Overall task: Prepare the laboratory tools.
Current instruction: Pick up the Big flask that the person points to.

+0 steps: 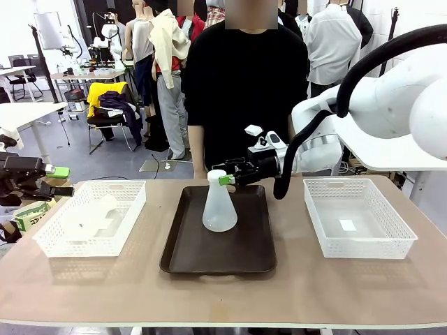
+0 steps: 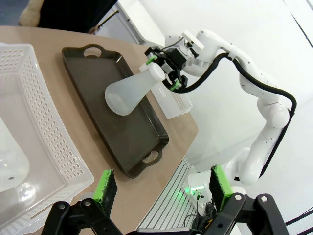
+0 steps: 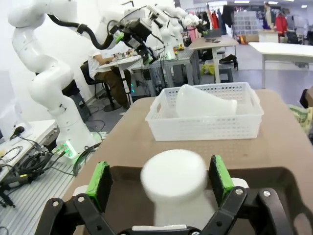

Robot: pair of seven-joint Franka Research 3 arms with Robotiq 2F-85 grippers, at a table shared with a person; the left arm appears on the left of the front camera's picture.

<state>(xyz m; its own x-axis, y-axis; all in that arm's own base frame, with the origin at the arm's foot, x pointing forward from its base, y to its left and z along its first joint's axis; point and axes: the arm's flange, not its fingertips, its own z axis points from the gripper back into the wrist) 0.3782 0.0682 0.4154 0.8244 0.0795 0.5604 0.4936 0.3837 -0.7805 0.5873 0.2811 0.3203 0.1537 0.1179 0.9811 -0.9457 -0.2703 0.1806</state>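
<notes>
At the centre of the front view, a translucent frosted-white conical flask (image 1: 219, 208) stands upright on the far half of a dark brown rectangular tray with handle cut-outs (image 1: 230, 255). The right gripper (image 1: 227, 179), black with green pads, reaches in from the right of the frame at the flask's neck. In its wrist view the fingers (image 3: 100, 180) are spread, one on each side of the flask's round top. A gap shows on the left side, so nothing is pinched.

At the left of the frame a white plastic mesh basket (image 1: 52, 241) holds a second frosted flask (image 1: 91, 218), lying on its side. The left gripper (image 1: 61, 180) hangs at the far left edge, near the table's far corner beyond that basket, its jaws wide apart and holding nothing.

At the right sits another white mesh basket (image 1: 391, 237) with a small white slip (image 1: 347, 225) on its floor. A person in a black top (image 1: 244, 91) stands behind the tray, just beyond the right gripper.
</notes>
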